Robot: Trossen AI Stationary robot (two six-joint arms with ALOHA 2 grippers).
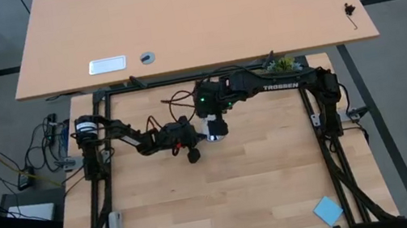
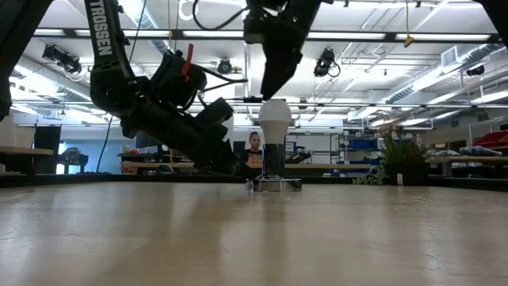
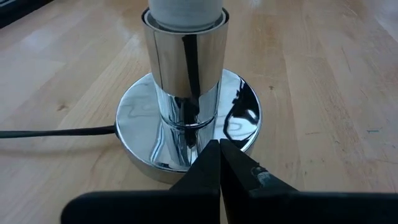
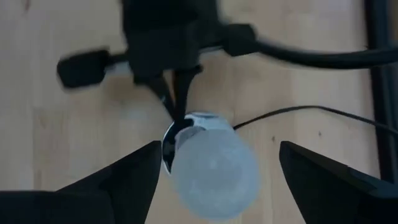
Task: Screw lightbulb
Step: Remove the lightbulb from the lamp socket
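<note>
Lightbulb (image 2: 275, 117) upright in socket base (image 2: 274, 183)

High view: slanting down, far. Low view: table-level, level across. Wrist views: close. All share lightbulb (image 2: 275, 113).

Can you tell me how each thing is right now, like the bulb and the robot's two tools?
lightbulb: upright, its screw end sitting in the socket.
socket base: standing on the table, black cord attached.
left tool: shut, tips at the foot of the socket base.
right tool: open, directly above the lightbulb, fingers on either side and not touching it.
blue card: lying flat near the table's corner.
</note>
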